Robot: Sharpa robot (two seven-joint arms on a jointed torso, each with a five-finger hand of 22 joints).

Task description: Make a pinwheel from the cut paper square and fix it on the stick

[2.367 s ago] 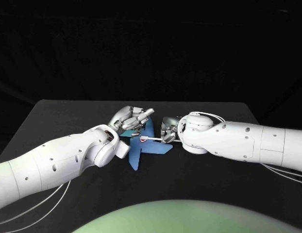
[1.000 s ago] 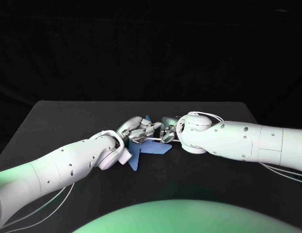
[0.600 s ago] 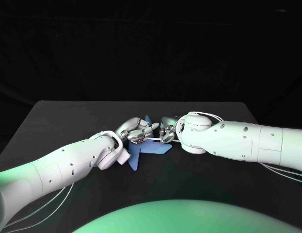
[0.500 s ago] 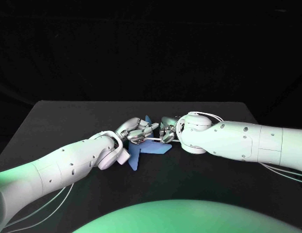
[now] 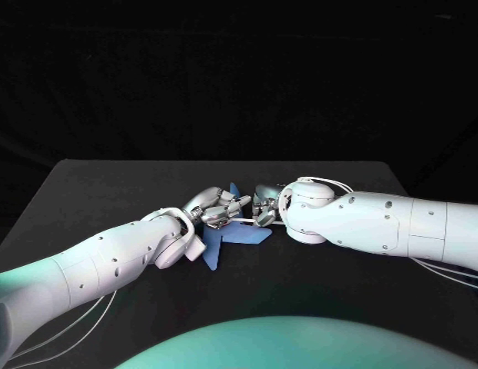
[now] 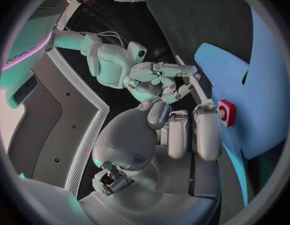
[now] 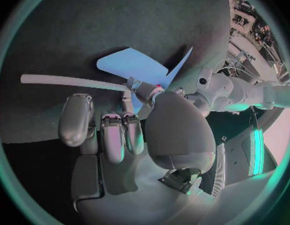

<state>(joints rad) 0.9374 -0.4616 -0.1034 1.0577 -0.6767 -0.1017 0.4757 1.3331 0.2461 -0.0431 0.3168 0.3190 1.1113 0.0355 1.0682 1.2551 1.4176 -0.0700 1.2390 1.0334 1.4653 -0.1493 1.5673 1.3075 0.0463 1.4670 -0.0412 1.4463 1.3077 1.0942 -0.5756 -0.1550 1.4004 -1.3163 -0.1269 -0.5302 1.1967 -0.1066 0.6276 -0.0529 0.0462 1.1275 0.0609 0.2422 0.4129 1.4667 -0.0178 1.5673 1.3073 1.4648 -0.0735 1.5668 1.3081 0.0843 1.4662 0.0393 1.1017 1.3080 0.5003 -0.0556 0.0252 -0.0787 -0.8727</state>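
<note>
The blue paper pinwheel lies mid-table, and its curved blades rise beside my left hand's fingers. A red pin cap sits at the paper's centre, right against those fingers. My left hand is curled over the centre and presses on the cap. My right hand faces it from the other side and grips the thin white stick, with its fingers wrapped round it partway along. The join of stick and pin is hidden between the hands.
The black table stretches out to both sides of the hands and towards its far edge. Both white forearms lie low over the near half of the table.
Since the earliest frame my left hand has dropped from above the paper and closed in on its centre, next to the right hand. Over the last second both hands and the paper have hardly moved.
</note>
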